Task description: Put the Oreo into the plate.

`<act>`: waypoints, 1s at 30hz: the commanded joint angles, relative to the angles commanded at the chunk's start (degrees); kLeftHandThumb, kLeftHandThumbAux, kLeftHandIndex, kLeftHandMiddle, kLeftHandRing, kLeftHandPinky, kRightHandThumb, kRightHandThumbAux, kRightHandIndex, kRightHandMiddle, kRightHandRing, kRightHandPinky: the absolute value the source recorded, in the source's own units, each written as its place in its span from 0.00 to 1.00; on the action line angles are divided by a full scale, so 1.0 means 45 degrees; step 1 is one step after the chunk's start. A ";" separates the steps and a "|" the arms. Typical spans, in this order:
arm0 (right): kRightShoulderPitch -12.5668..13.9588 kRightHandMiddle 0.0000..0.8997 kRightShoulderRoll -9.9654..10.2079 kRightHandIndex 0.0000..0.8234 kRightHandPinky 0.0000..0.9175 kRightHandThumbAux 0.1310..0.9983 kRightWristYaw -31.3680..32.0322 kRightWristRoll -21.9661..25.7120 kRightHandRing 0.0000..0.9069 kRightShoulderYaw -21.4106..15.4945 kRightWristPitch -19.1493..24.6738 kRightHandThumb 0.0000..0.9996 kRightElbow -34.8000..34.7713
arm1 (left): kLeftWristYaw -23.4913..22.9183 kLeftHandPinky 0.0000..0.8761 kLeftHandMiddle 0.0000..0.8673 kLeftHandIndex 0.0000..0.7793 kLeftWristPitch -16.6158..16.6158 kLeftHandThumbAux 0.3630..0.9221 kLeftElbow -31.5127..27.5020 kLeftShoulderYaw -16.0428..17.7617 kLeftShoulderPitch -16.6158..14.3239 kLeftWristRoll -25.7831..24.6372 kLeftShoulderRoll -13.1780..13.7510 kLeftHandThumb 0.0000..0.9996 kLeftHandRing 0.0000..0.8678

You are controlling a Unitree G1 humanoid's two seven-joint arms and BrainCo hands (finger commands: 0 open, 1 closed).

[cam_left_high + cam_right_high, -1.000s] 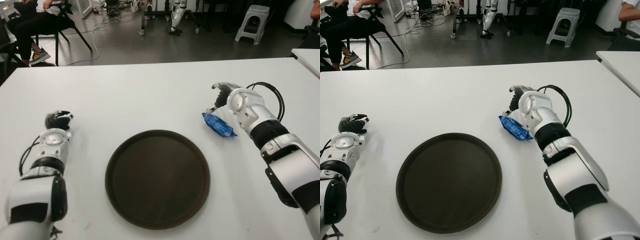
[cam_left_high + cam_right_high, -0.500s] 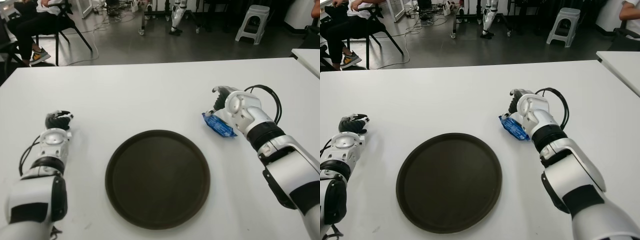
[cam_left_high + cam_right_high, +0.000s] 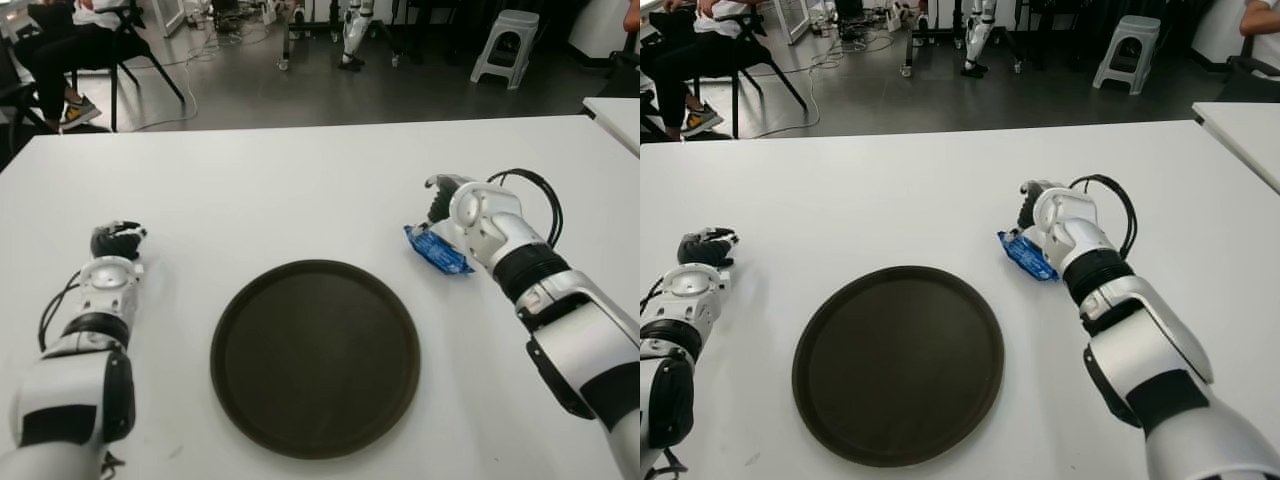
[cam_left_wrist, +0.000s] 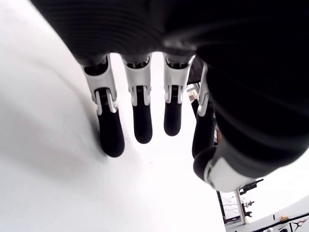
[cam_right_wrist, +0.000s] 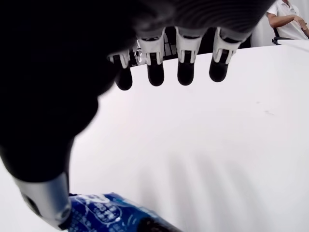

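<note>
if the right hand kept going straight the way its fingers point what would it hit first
Probably nothing: the right hand points away from the robot over bare white table; the blue Oreo packet lies under its thumb side.

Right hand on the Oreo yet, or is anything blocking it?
Probably reachable: the right hand is right at the Oreo pack, fingers open above it and the thumb beside the pack, nothing between them. It has not closed on it yet. The plate sits bare nearby.
</note>
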 joint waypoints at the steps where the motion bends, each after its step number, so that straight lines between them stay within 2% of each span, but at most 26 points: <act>1: -0.0010 0.12 -0.0075 0.07 0.00 0.71 0.0157 -0.0046 0.07 0.0042 0.0081 0.00 -0.0220 | -0.0001 0.20 0.21 0.51 -0.0005 0.65 -0.0002 0.0011 0.0000 -0.0011 -0.0003 0.68 0.21; 8: 0.0522 0.12 -0.0852 0.06 0.00 0.75 0.1303 -0.0555 0.08 0.0284 0.0679 0.00 -0.2553 | 0.0015 0.20 0.21 0.51 -0.0043 0.65 0.0010 0.0054 -0.0010 -0.0025 -0.0047 0.68 0.21; 15: 0.0825 0.12 -0.1283 0.07 0.00 0.74 0.1790 -0.1111 0.09 0.0574 0.0931 0.00 -0.3675 | 0.0057 0.19 0.19 0.51 -0.0054 0.65 0.0000 -0.0014 -0.0019 0.0054 -0.0042 0.68 0.20; 22: 0.1049 0.14 -0.1528 0.09 0.00 0.72 0.2087 -0.1618 0.11 0.0650 0.1423 0.00 -0.4490 | 0.0155 0.24 0.19 0.51 0.0000 0.65 0.0016 -0.0182 -0.0034 0.0198 -0.0016 0.68 0.21; 25: 0.1290 0.15 -0.1807 0.09 0.00 0.72 0.2535 -0.1874 0.12 0.0628 0.1687 0.00 -0.5394 | 0.0157 0.25 0.19 0.51 0.0089 0.65 0.0034 -0.0263 -0.0059 0.0255 0.0001 0.68 0.22; 30: 0.1690 0.17 -0.2126 0.11 0.06 0.74 0.2829 -0.2240 0.15 0.0611 0.1738 0.00 -0.6429 | 0.0093 0.24 0.19 0.51 0.0076 0.65 0.0037 -0.0279 -0.0062 0.0218 0.0002 0.68 0.22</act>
